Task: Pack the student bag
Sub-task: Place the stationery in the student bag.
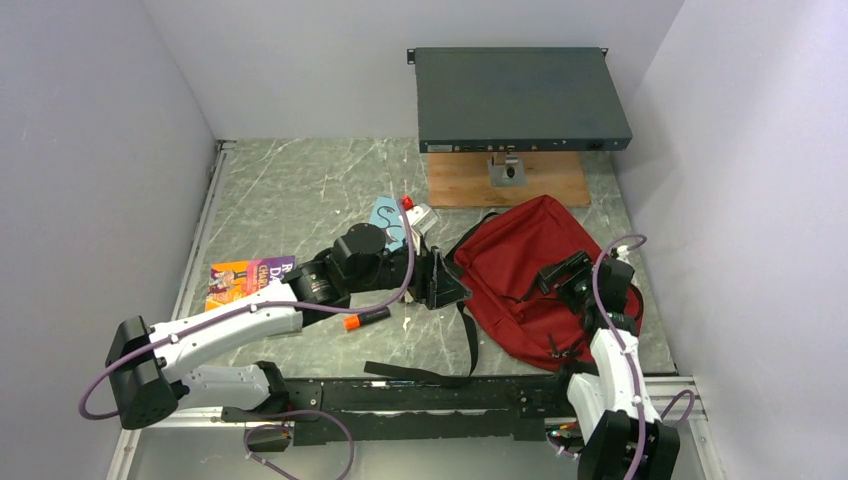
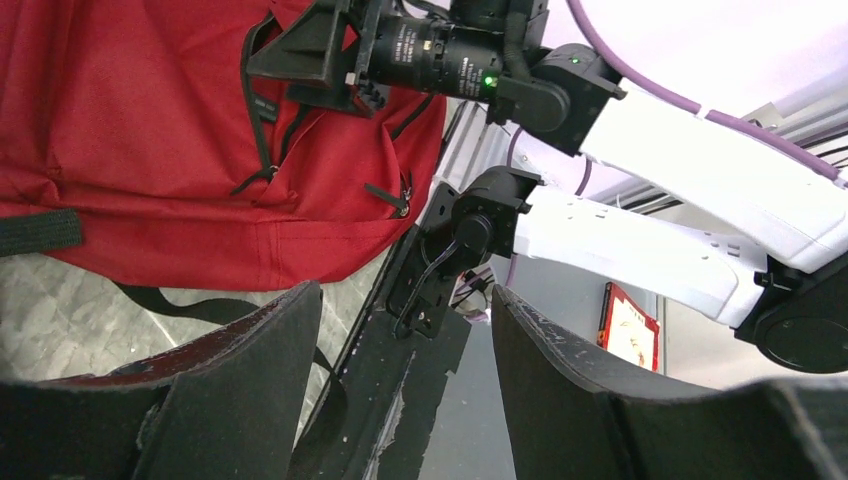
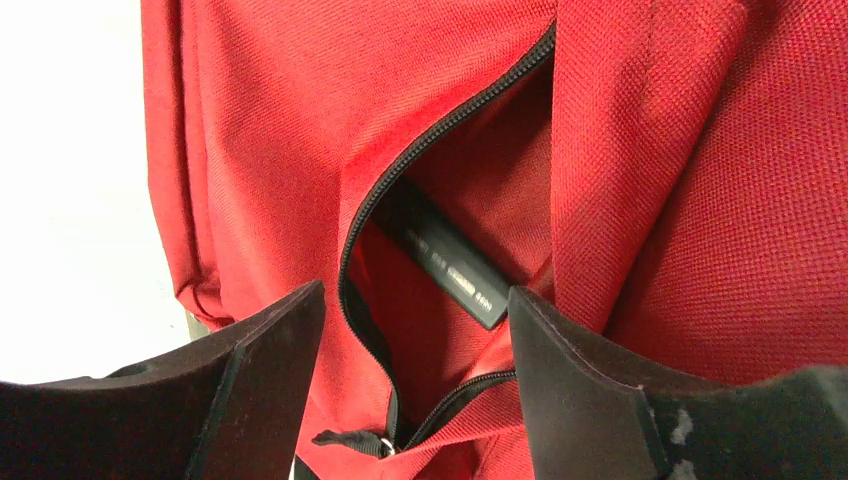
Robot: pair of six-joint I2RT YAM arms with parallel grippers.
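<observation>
I see the bag (image 1: 515, 265) lying flat on the counter (image 1: 290, 190), R side, just in front of a wood board (image 1: 465, 185). L tool (image 2: 400, 310) released, nothing btwn fingers, beside bag's edge. R tool (image 3: 415, 300) also released, over the open zip (image 3: 365, 210) w/ a dark item (image 3: 450, 265) inside.

the bag (image 3: 700, 200) is matt red woven cloth, coarse in weave, with a black zipper (image 3: 440, 130). the table (image 1: 290, 190) looks like smooth veined stone. the board (image 1: 505, 182) is bare wood, the box (image 1: 520, 98) matt dark metal. the left gripper (image 2: 400, 300) has scuffed matt black fingers.
</observation>
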